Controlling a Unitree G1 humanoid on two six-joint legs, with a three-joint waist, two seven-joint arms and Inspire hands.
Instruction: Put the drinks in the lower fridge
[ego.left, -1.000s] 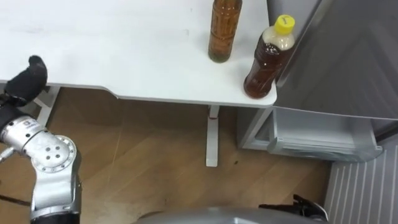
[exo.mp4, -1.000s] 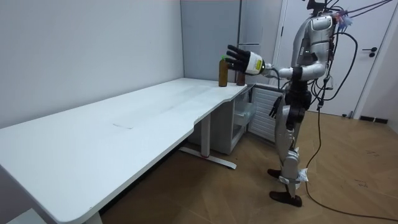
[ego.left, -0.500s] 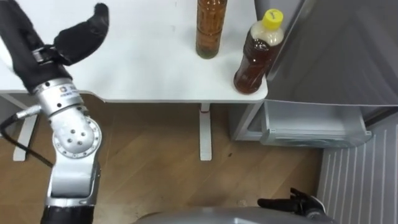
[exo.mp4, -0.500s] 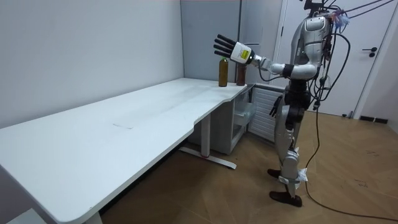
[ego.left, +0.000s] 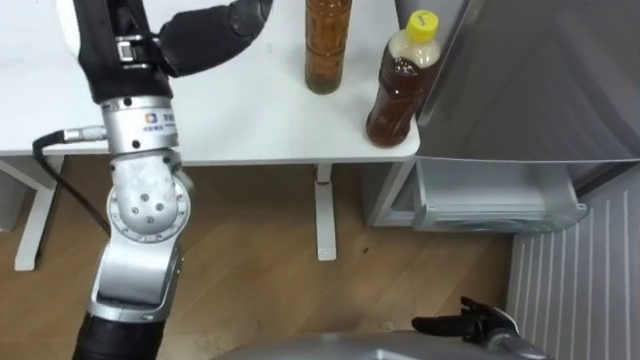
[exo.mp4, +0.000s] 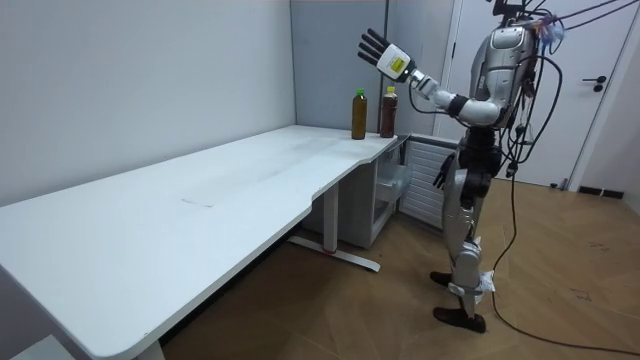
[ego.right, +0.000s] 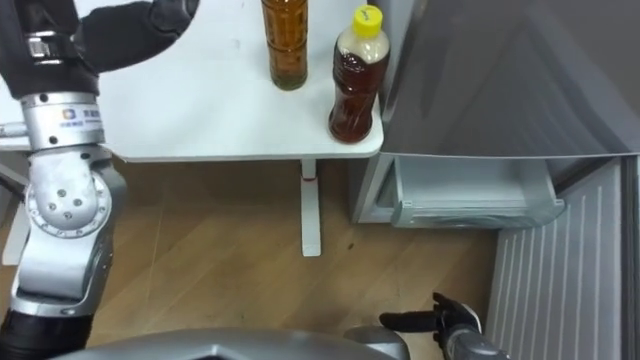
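Two drinks stand upright on the white desk (ego.left: 230, 120), at its near right corner and just beside the grey fridge (ego.left: 540, 90). A yellow-capped bottle (ego.left: 400, 85) of dark tea is close to the desk's near edge. A taller amber bottle (ego.left: 328, 45) stands to its left and slightly farther off, near it but apart. Both appear to be full plastic bottles, judged moderately heavy, fairly stiff, smooth-walled and liable to slip or tip if pinched high. The yellow-capped bottle appears to narrow at mid-body, and a wrap of fingers and thumb there, below the shoulder, seems the soundest hold. Its place near the edge would make any knock costly. The left hand (ego.left: 195, 40) is held high above the desk, left of the bottles, fingers spread wide and holding nothing. The right hand (ego.left: 462, 325) hangs low at the robot's side, fingers relaxed and empty. Below the fridge's upper door, the lower compartment (ego.left: 495, 200) appears open. Neither bottle is yet taken.
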